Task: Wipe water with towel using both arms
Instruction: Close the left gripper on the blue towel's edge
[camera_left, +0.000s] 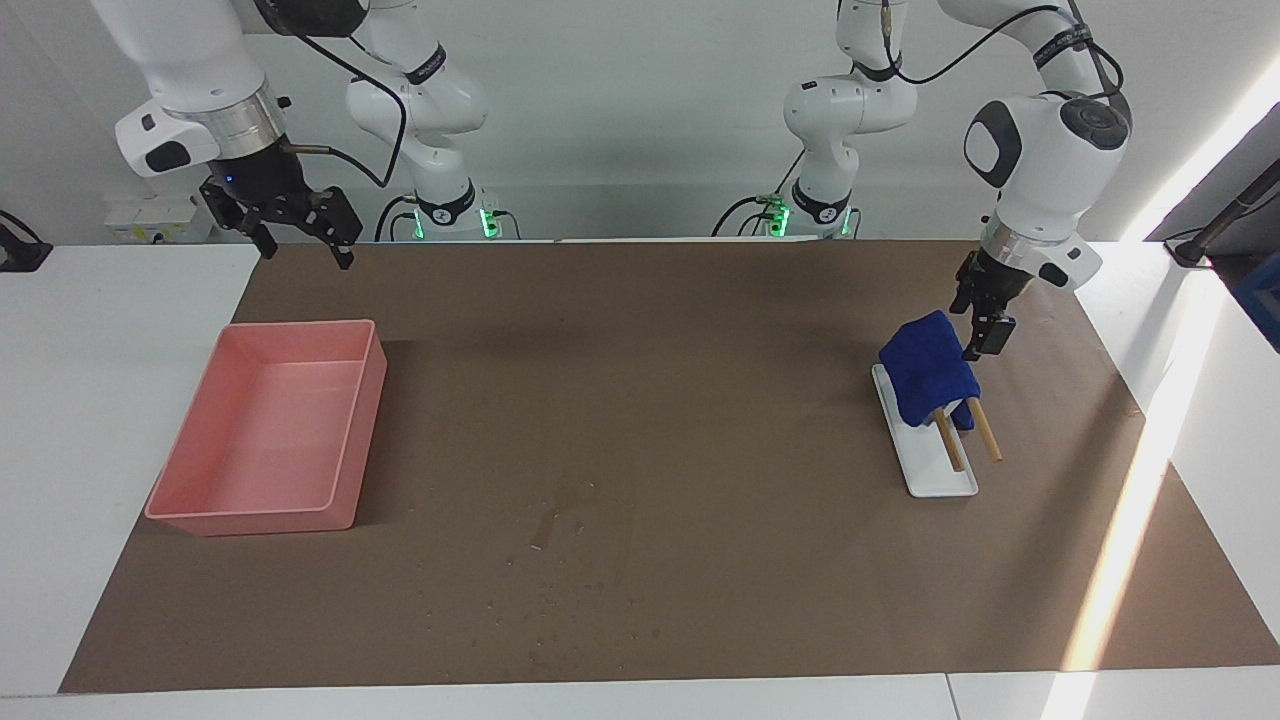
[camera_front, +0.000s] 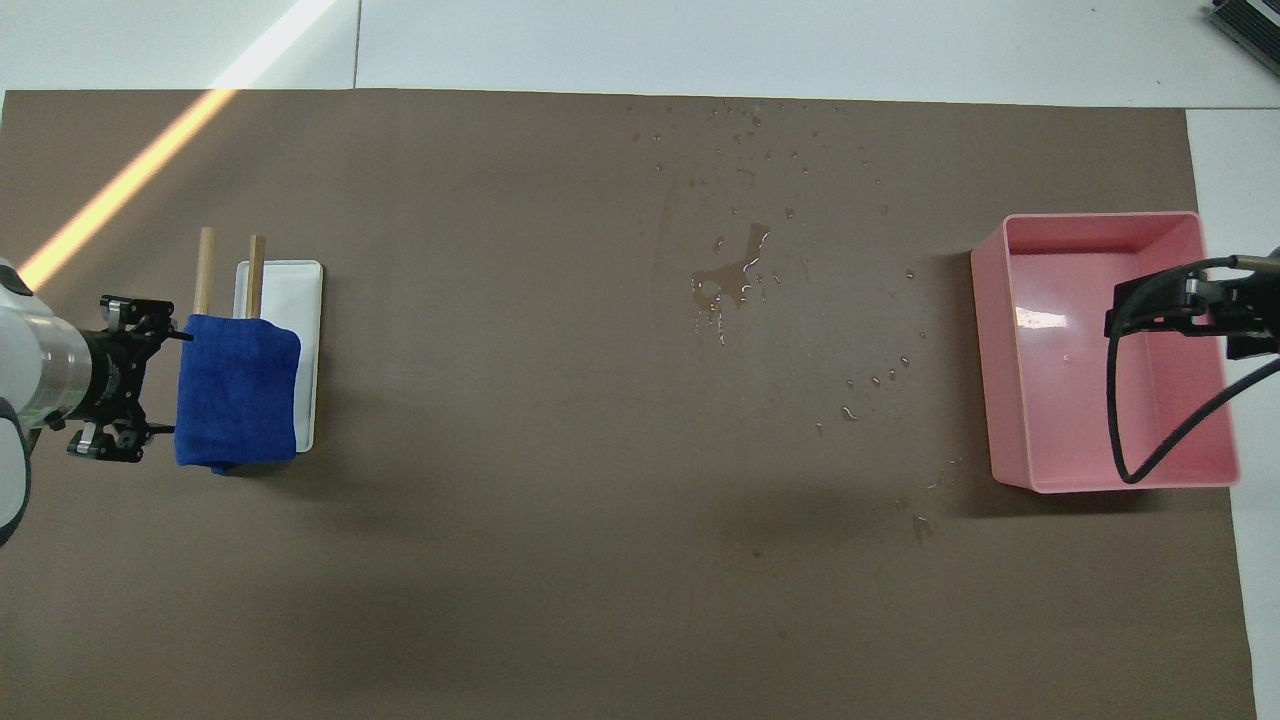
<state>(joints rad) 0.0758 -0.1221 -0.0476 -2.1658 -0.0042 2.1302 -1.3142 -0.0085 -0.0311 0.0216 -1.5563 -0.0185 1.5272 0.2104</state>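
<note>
Am hovering left gripper (camera_left: 985, 322) just beside towel (camera_left: 930, 368), fingers spread — towel is draping over wooden sticks (camera_left: 966, 438) on white tray (camera_left: 945, 482), raised for pinching. Right gripper (camera_left: 297, 232), spread, is waiting above pink bin (camera_left: 265, 518). Water (camera_front: 735, 280) well apart, mid-table.
</note>
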